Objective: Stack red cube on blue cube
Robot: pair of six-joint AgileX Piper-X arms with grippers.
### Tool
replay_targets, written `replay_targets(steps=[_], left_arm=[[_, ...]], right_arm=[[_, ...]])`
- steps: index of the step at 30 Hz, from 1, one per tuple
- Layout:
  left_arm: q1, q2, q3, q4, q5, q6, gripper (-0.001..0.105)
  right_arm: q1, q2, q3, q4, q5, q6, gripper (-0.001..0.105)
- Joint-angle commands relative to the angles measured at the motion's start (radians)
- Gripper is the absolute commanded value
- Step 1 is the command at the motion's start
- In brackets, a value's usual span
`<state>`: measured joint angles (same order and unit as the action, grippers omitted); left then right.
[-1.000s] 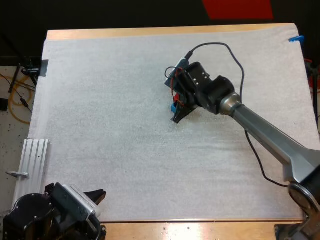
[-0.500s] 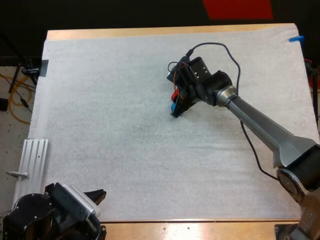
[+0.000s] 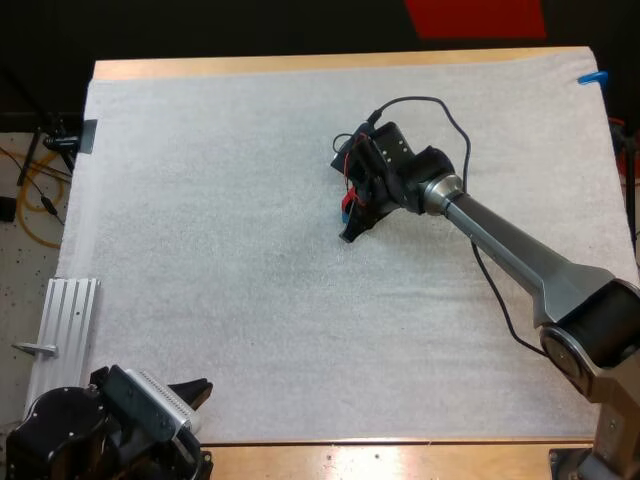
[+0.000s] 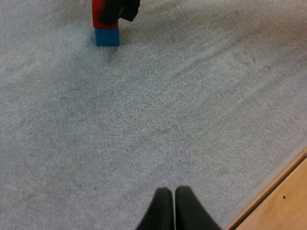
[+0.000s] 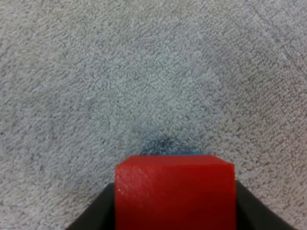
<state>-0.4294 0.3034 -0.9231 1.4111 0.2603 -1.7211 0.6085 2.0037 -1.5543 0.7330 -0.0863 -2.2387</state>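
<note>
Done: red cube [image 5: 175, 191] sits on blue cube [image 4: 107, 36], centre-right of the high view.
Right gripper [image 3: 352, 226]: clamped on red cube.
Left gripper [image 4: 173, 191]: jaws together, empty.
Remaining: 1 step, release.

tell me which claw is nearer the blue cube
Right. The right claw grips the red cube, which sits on the blue cube. The left claw, shut, is far off by the mat's near edge.
</note>
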Motion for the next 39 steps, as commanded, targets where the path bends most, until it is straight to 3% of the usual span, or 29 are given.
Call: replay_targets(steps=[1,11,14,16,19,29,33,36,39], left_arm=[[-0.001,-0.001,-0.005,0.001,0.008,-0.009,0.0],[-0.001,-0.001,-0.005,0.001,0.01,-0.009,0.0],[-0.001,-0.001,-0.005,0.001,0.014,-0.009,0.0],[-0.001,-0.001,-0.005,0.001,0.014,-0.009,0.0],[-0.001,-0.001,-0.005,0.001,0.014,-0.009,0.0],[-0.001,-0.001,-0.005,-0.002,0.014,-0.009,0.0],[-0.001,-0.001,-0.005,-0.009,0.009,-0.009,0.0],[-0.001,-0.001,-0.005,-0.055,-0.037,-0.009,0.0],[-0.001,0.01,-0.005,-0.137,-0.178,-0.009,0.0]], right_arm=[[-0.003,-0.007,-0.01,-0.004,-0.016,-0.01,0.031],[-0.003,-0.007,-0.01,-0.004,0.008,-0.01,0.031],[-0.003,-0.007,-0.01,-0.006,0.023,-0.01,0.04],[-0.003,-0.007,-0.01,-0.006,0.023,-0.01,0.052],[-0.003,-0.007,-0.01,-0.006,0.023,-0.01,0.059],[0.002,-0.059,-0.016,0.005,0.021,0.027,0.059],[0.002,-0.138,-0.016,0.005,-0.032,0.044,0.059],[0.002,-0.202,-0.016,0.005,-0.071,0.077,0.059],[0.002,-0.261,-0.016,0.005,-0.076,0.096,0.059]])
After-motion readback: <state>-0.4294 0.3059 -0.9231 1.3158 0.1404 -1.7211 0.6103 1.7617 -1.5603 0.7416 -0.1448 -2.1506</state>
